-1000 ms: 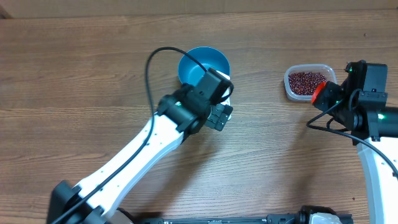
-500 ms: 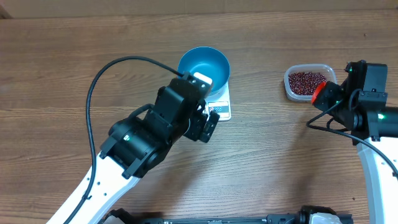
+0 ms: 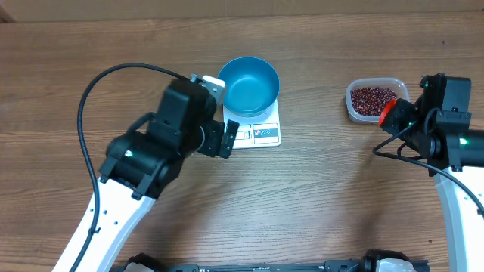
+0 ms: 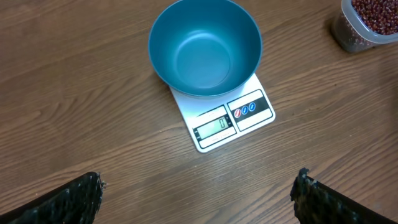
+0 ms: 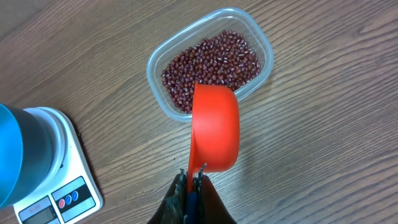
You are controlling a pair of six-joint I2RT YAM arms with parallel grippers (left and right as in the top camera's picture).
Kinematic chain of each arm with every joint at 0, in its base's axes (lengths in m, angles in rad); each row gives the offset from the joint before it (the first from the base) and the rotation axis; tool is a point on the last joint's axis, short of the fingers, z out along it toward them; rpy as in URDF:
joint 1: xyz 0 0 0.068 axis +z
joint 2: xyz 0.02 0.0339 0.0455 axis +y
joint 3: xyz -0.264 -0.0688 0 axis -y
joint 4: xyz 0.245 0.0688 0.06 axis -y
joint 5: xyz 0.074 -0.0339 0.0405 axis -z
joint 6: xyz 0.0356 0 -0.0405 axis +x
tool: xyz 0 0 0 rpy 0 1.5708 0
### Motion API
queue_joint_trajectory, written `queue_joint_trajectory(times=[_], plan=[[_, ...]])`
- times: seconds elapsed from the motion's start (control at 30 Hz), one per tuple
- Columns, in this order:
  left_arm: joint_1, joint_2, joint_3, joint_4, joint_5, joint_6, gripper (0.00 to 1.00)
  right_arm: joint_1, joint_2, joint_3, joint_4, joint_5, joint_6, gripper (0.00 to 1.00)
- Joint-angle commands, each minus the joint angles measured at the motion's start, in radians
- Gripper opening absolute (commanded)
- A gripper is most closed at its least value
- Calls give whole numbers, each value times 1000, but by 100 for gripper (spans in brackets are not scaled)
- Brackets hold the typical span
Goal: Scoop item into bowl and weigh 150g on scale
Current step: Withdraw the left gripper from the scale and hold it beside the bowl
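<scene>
Right wrist view: our right fingers (image 5: 180, 202) clamp an orange scoop (image 5: 214, 127) by the beans (image 5: 214, 62); left fingers (image 4: 68, 202) gape empty. Tilting it in transit could spill beans short of the bowl (image 4: 205, 50).

Bowl (image 4: 205, 53) smooth, tub (image 5: 265, 71) clear plastic, table (image 3: 76, 60) matt wood grain.

Robot test bench, wood-grain table (image 3: 340, 189), cabled arm (image 3: 144, 162)
</scene>
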Motion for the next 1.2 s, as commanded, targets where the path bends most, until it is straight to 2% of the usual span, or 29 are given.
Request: queue_joint_trajectory(times=[0.0,0.73,0.9,1.17], plan=[[37,0,16,4,88,55,99,-2,-14,36,8,-6,2,4],[2,73,16,29,71,28,100,-2,-14,36,16,-6,3,4],[-37,75,16,51,-32,6,100,-2,-14,36,17,-6,3,4],[-38,76,16,52,-31,-24,100,-2,-15,36,16,-6,3,4]])
